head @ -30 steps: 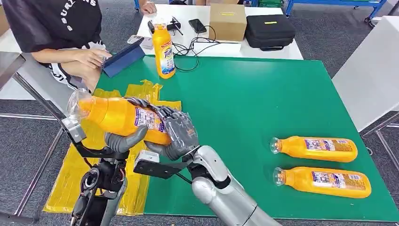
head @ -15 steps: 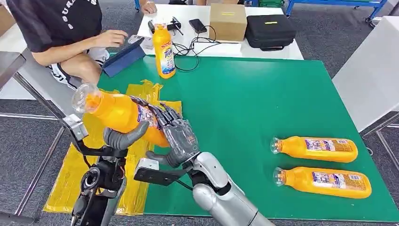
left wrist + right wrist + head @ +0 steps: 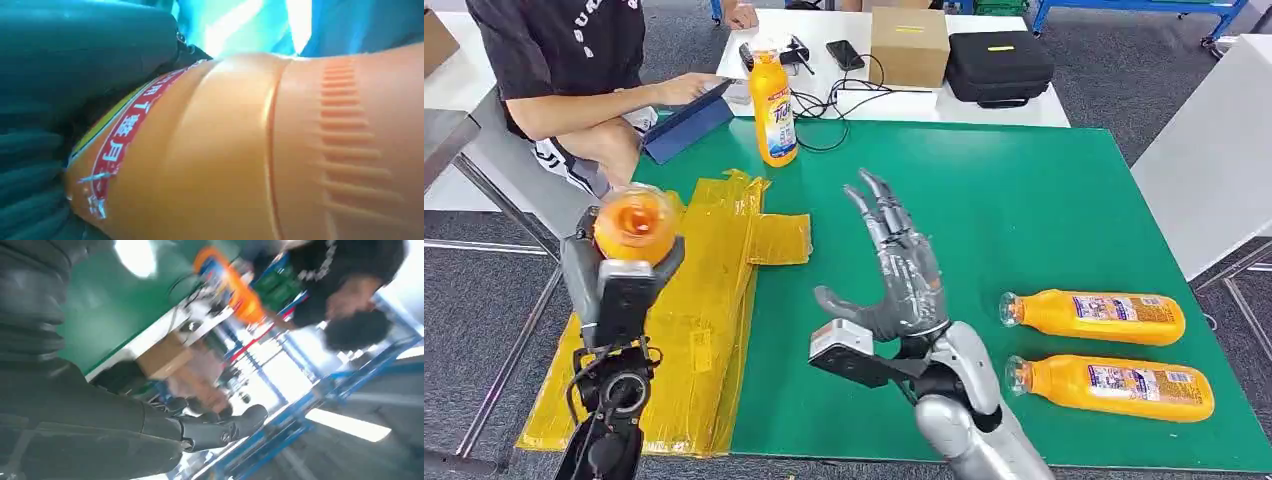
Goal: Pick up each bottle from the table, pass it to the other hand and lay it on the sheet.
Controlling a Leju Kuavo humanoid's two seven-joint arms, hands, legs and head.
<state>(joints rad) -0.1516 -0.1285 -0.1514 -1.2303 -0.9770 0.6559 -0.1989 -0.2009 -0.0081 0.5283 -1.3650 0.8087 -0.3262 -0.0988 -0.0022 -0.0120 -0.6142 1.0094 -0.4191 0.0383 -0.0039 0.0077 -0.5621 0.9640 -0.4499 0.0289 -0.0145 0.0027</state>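
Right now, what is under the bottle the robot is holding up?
Below the held bottle is the left hand gripping it, and under that the yellow sheet on the table. The arm covers part of the sheet.

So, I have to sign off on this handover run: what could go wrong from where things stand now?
1. The left robot hand alone holds the bottle, above the yellow sheet near the table's edge; a slip could send it to the floor.
2. The sheet is crumpled, so a laid bottle might roll.
3. The open right robot hand hovers over the green mat; reaching for the two lying bottles, it may nudge them.
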